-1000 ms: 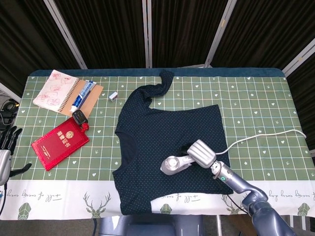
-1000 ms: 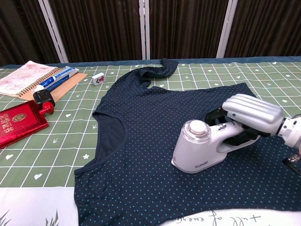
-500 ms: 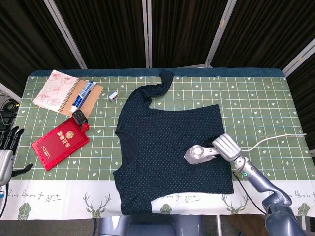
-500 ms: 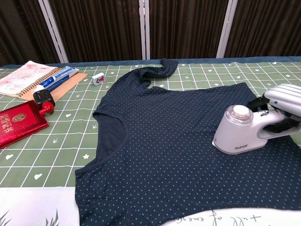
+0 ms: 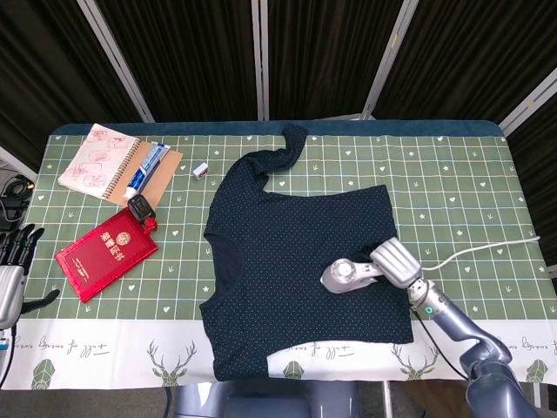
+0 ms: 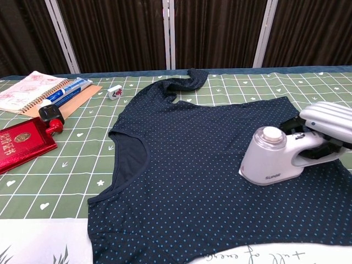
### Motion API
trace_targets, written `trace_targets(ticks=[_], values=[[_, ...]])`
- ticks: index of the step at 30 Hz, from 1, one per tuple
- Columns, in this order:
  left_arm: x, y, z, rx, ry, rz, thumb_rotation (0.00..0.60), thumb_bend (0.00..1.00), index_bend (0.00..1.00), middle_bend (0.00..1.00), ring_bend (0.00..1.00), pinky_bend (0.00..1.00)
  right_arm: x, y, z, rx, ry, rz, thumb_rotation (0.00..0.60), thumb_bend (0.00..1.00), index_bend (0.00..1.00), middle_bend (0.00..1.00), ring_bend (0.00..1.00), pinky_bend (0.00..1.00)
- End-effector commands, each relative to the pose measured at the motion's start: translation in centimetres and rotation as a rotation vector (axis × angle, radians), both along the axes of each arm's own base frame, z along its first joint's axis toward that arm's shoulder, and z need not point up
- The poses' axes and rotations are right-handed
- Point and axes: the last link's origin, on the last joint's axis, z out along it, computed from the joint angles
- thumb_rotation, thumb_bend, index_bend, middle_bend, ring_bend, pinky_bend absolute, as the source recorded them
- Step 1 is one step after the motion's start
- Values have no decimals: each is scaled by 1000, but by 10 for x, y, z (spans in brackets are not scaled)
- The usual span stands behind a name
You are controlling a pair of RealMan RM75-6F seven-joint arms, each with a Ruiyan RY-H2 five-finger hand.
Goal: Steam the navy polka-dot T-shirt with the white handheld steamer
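Steamer (image 6: 273,157) lies crosswise, head toward shirt's (image 6: 192,159) neckline.

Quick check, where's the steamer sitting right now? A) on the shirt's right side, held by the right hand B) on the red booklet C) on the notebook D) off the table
A: the white steamer rests on the navy T-shirt, its handle gripped by the right hand.

The head view looks steeply down from above the near table edge, taking in the whole table (image 5: 452,174) up to the dark curtains (image 5: 322,52). The chest view sits low and closer, facing across the tabletop. Both share the T-shirt (image 5: 296,261) and steamer (image 6: 272,157); its far right seems cropped.
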Motion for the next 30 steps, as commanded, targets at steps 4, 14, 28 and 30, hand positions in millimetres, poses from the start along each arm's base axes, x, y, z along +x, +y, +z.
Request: trace_targets(ticks=[4, 14, 28, 30], values=[[-1, 0, 1, 0, -1, 2, 600, 0, 0, 0, 0, 0, 30, 9, -20, 54, -47, 120, 600, 685, 779, 662, 679, 966], [-1, 0, 3, 6, -6, 2, 600, 0, 0, 0, 0, 0, 47, 21, -32, 89, -58, 218, 600, 685, 779, 662, 679, 966], [-2, 0, 1, 1, 3, 3, 600, 0, 0, 0, 0, 0, 3, 14, 2, 27, 20, 89, 600, 685, 779, 662, 679, 966], [-2, 0, 0, 1, 6, 3, 600, 0, 0, 0, 0, 0, -8, 12, 11, 10, 40, 57, 600, 685, 779, 662, 679, 966]])
